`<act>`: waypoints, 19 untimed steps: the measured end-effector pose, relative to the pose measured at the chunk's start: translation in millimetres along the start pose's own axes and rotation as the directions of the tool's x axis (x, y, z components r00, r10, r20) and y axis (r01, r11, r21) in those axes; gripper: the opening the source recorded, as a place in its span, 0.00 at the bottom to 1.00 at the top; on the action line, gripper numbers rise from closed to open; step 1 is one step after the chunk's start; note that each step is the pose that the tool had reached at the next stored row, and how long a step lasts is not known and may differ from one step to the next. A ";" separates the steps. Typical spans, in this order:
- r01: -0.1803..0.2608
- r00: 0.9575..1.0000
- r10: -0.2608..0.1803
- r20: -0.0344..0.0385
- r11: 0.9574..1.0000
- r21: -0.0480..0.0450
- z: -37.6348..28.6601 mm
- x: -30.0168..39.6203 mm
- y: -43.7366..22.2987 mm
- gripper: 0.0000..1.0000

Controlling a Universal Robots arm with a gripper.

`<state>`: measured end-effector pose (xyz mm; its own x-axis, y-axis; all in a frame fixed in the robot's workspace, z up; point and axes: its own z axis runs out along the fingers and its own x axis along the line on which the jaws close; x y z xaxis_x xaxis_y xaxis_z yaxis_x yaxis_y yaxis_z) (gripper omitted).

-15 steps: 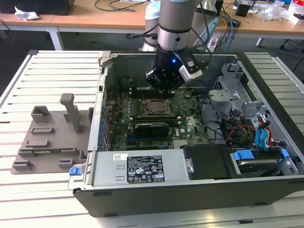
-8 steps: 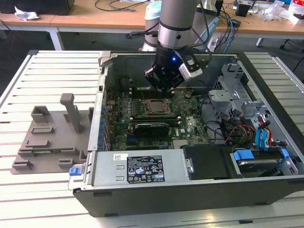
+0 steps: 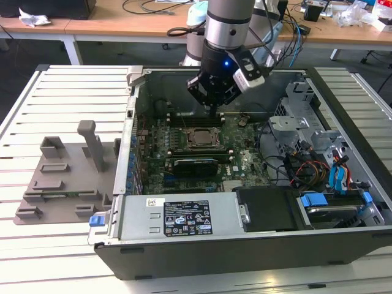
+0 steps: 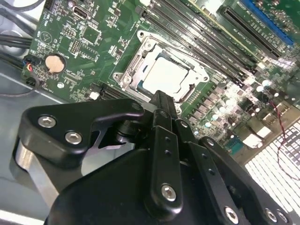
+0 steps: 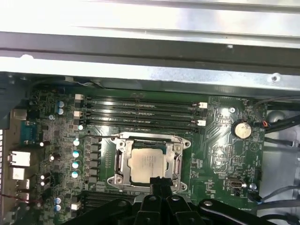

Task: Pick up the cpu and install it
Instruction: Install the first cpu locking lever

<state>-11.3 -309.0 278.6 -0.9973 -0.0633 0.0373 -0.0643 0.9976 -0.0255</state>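
The cpu [image 5: 149, 161] already lies in the socket frame [image 5: 121, 161] on the green motherboard [image 5: 220, 150] of the open computer case [image 3: 184, 220]. In both wrist views its pale metal top sits square and flat inside the silver bracket, at the lower middle of the first wrist view and at the upper middle of the second wrist view [image 4: 166, 75]. So the pick-up and the placing into the socket look done.

The gripper [image 3: 214, 112] hangs above the board at the upper middle of the exterior view, just over the row of memory slots [image 5: 140, 112] and close to the socket. Its black fingers [image 4: 161, 110] appear drawn together into one narrow tip in the second wrist view, and nothing is held between them. That tip stands at the near edge of the chip; whether it touches the cpu or floats just above it, I cannot tell.

Whether the socket's retention lever is latched is not clear, so any locking step may still be left.

The gray plastic tray [image 3: 55, 184] rests on the slatted table [image 3: 37, 122] at the exterior view's left, well apart from the gripper.
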 end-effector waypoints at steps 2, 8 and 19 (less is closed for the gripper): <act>0.000 1.000 0.000 0.000 1.000 0.000 -1.5 0.0 0.0 0.11; 0.000 1.000 0.000 0.000 1.000 0.000 -1.1 7.8 0.2 0.11; 0.000 1.000 0.000 0.000 1.000 0.000 -0.1 26.3 1.4 0.11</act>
<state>-37.7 -309.2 279.6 -0.9973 -0.0633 0.0373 -0.0643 0.9976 -0.0255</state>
